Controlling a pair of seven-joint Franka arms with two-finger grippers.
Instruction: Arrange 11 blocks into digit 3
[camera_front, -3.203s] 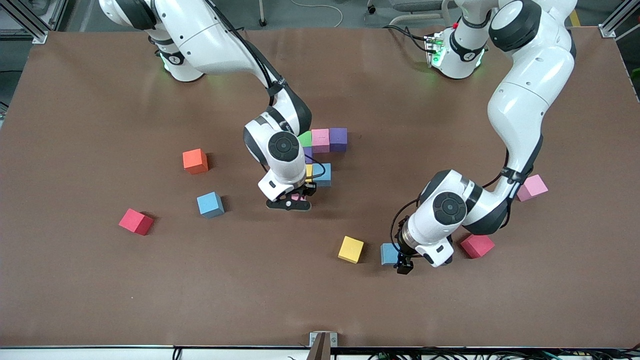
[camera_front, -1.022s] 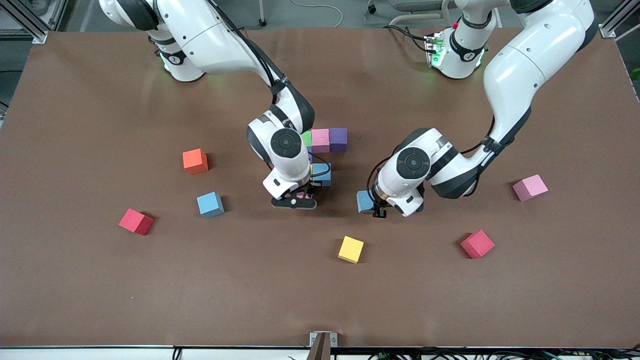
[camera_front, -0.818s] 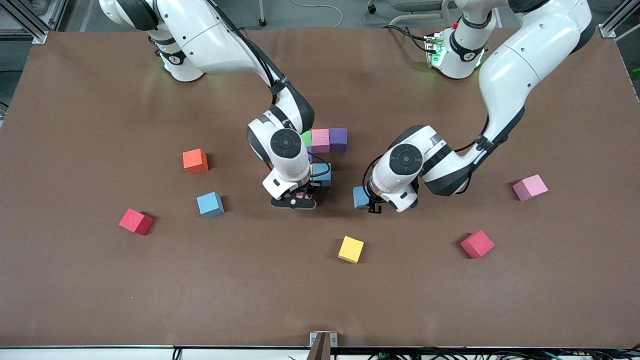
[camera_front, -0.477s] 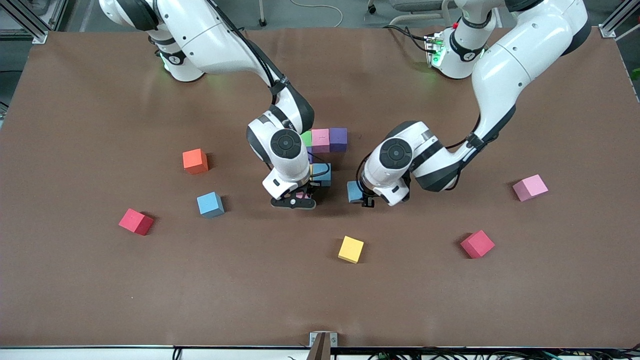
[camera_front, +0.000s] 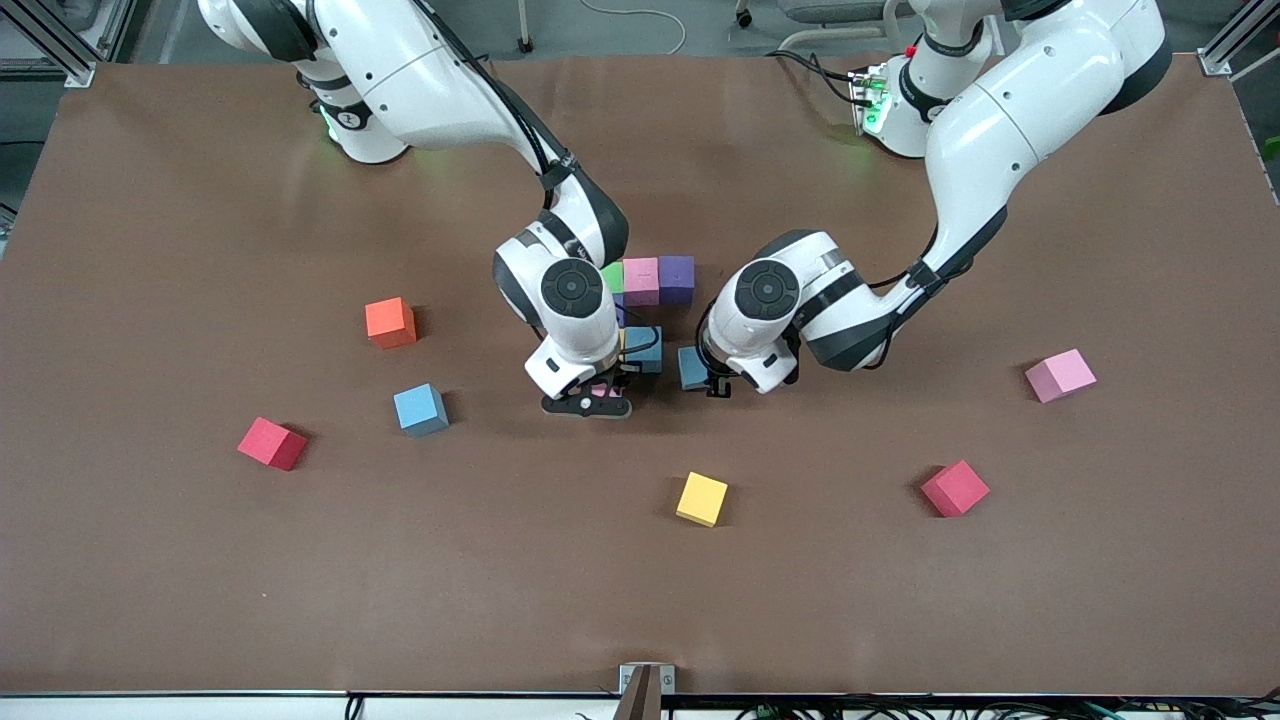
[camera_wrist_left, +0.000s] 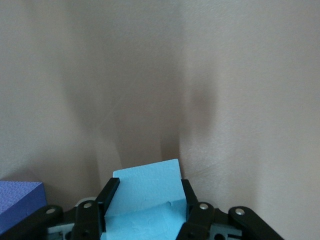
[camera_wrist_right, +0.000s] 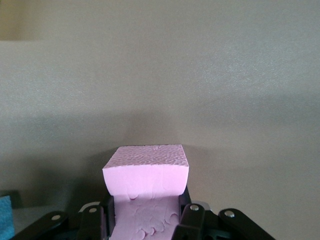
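The left hand (camera_front: 712, 385) grips a blue cube (camera_front: 690, 367) just beside the half-built digit 3 (camera_front: 648, 300); the right hand (camera_front: 594, 400) clamps a pink cube (camera_wrist_right: 146, 172) at the figure's nearer edge. Crowded together, either could nudge placed cubes. Brown matte worktop (camera_front: 200, 560); 6 cubes lie scattered around the figure.

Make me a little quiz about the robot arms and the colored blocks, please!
1. What color block does the left gripper hold?
2. True or false: the right gripper holds a green block.
3. Which loose block lies nearest the front camera: A) orange block B) yellow block C) pink block?

Key
1. Blue: it is shut on the blue block.
2. False: it is shut on a pink one.
3. B.
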